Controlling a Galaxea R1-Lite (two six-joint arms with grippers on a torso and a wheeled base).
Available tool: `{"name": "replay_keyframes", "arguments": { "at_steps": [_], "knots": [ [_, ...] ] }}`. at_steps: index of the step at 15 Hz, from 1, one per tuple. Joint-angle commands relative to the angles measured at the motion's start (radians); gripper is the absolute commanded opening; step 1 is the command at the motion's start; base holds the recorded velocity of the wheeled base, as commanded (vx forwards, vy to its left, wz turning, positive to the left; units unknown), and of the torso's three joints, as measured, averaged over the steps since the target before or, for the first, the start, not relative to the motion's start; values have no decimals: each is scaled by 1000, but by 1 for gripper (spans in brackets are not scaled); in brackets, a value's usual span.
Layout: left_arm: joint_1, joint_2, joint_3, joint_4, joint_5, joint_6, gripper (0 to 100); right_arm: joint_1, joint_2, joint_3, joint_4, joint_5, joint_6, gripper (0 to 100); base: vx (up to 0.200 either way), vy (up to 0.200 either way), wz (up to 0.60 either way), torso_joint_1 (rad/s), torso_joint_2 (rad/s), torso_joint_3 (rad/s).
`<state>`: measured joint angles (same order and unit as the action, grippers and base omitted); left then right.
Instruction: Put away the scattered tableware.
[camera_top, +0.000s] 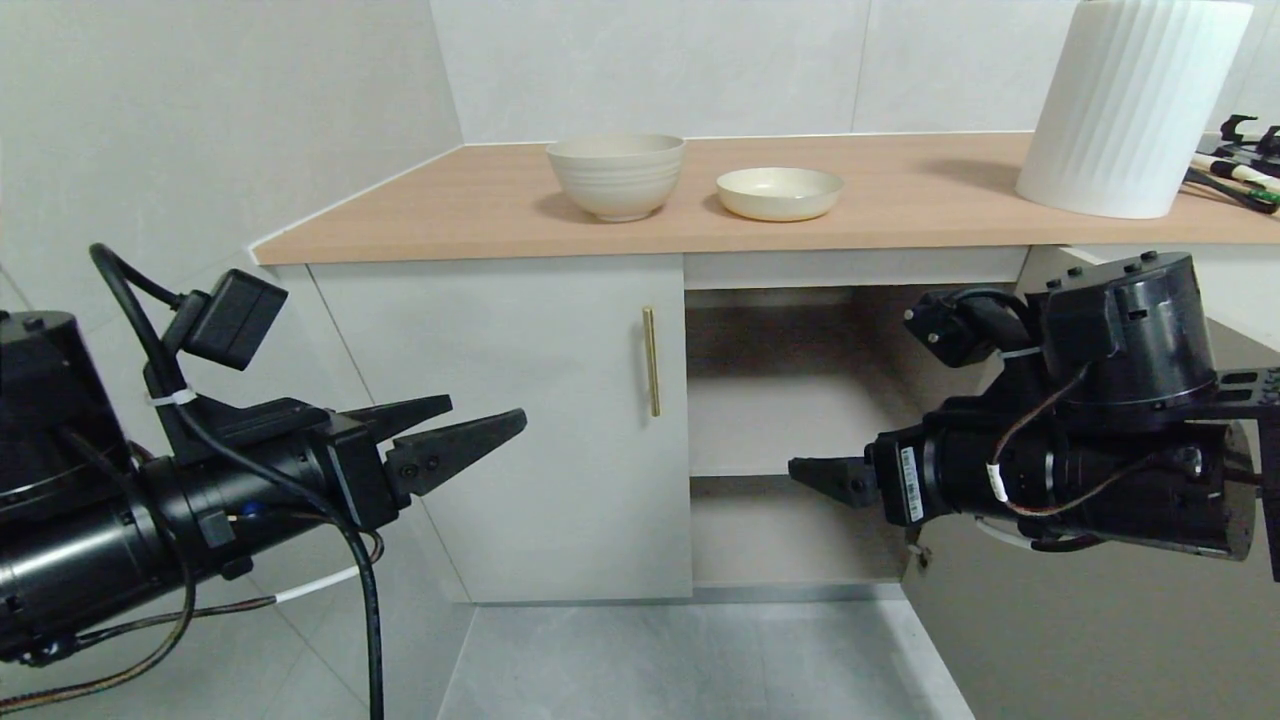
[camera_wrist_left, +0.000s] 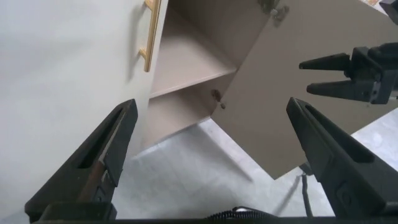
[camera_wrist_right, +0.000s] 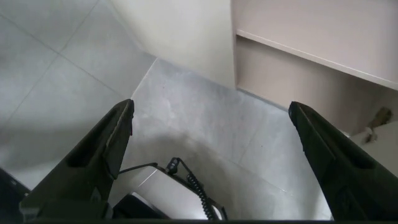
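Wooden countertop (camera_top: 900, 225) over pale cupboard. Deep bowl (camera_top: 616, 175) sits toward countertop's left end. Shallow dish (camera_top: 780, 192) just beside it, not touching. Tall white ribbed pot (camera_top: 1130, 100) near right end. Below, left door (camera_top: 540, 420) shut, right door (camera_wrist_left: 311, 124) open. Left gripper (camera_top: 487, 410) spread wide, low before shut door. Right gripper (camera_wrist_right: 210, 106) spread too, low by open cupboard.
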<state>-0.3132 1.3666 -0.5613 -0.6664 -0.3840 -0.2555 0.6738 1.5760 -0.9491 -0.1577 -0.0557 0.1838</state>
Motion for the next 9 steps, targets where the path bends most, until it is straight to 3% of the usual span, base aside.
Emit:
{"name": "replay_keyframes", "arguments": {
  "at_steps": [1,9],
  "knots": [
    [0,0,-2,-1,-1,-1,100,0,-7,3,0,-3,-1,100,200,0,0,-2,2,-2],
    [5,8,-8,-1,-1,-1,100,0,-11,10,0,-3,-6,100,200,0,0,4,3,3]
  ]
}}
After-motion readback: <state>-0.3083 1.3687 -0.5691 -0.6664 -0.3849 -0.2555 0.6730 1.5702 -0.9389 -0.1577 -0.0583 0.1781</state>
